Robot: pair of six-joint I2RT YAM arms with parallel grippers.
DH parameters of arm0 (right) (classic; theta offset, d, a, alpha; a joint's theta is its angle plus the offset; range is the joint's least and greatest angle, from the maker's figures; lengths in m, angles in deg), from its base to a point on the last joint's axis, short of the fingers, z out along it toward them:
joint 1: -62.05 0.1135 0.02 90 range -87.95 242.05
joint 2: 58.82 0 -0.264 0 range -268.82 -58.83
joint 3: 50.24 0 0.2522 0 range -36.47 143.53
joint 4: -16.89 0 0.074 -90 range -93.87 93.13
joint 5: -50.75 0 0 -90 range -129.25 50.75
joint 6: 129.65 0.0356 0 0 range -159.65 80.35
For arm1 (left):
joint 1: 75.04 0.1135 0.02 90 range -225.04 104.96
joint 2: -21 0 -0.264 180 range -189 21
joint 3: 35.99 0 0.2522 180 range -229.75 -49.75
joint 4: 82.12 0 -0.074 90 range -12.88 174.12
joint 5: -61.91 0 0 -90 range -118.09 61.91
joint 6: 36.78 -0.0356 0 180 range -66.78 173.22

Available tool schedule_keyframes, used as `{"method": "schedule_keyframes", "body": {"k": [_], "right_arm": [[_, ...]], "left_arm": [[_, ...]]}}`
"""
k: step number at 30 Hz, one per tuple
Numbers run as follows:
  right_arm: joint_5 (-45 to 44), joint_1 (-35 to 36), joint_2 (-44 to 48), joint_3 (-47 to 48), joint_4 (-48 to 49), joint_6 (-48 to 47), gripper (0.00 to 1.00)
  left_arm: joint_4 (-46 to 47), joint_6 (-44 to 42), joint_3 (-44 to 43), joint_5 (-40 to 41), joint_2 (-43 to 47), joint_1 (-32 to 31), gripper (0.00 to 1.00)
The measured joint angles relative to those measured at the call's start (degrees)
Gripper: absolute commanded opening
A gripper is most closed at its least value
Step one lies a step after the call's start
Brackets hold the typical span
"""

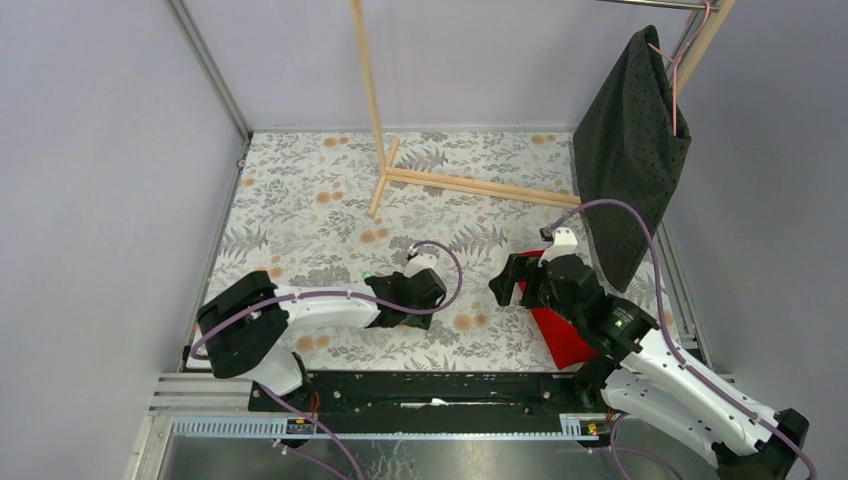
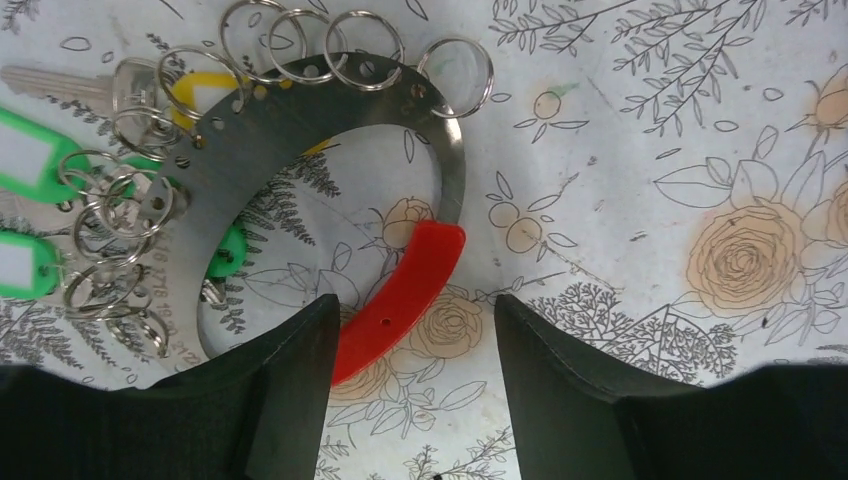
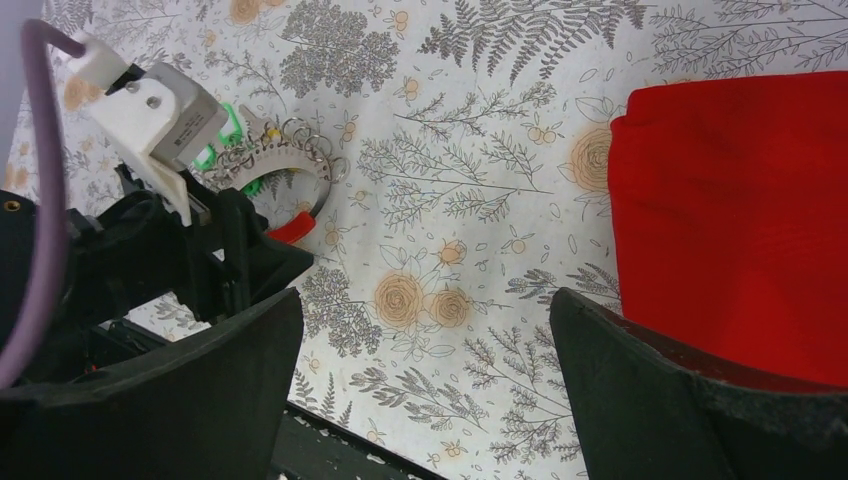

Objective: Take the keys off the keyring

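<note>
Grey walls close in a table covered by a floral-print cloth [image 1: 330, 200], with a pale wooden rack [image 1: 375, 100] and a dark dotted fabric on a hanger [image 1: 630, 150] at the far side. On the left half of the table, the flat grey metal keyring [image 2: 300, 105] lies flat on the cloth. Its red plastic section [image 2: 405, 285] faces the left gripper [image 2: 415, 300], and small wire split rings crowd its far and left rim. A silver key [image 2: 60, 85] lies flat at the ring's far left, its long axis crosswise, blade pointing left and away from the ring. A yellow-headed key [image 2: 205, 95] and green tags [image 2: 35, 165] sit beside it. The left gripper's black fingers [image 2: 290, 390] stand apart, straddling the red section's near end without clamping it. The right gripper [image 3: 425, 310] hovers spread wide, holding nothing, with a folded red cloth [image 3: 740, 200] just beside it.
</note>
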Motion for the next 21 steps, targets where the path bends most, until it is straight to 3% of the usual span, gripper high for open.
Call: {"method": "schedule_keyframes", "body": {"k": [5,9,13,21], "right_arm": [[-0.17,0.0,1.27,0.0,-1.11,0.02,1.0],[-0.44,0.0,2.23,-0.44,-2.14,0.09,1.0],[0.07,0.0,3.08,-1.97,-2.08,1.33,1.0],[6.67,0.02,-4.63,-4.83,7.1,8.41,1.0]], "left_arm": [[3.15,-1.66,-0.09,0.33,-1.88,-0.22,0.49],[6.49,-2.21,0.17,0.74,-2.64,-0.26,0.31],[10.01,-1.84,1.05,0.57,-2.71,-0.26,0.23],[13.64,-2.08,3.37,-2.32,-0.81,-0.44,0.07]]}}
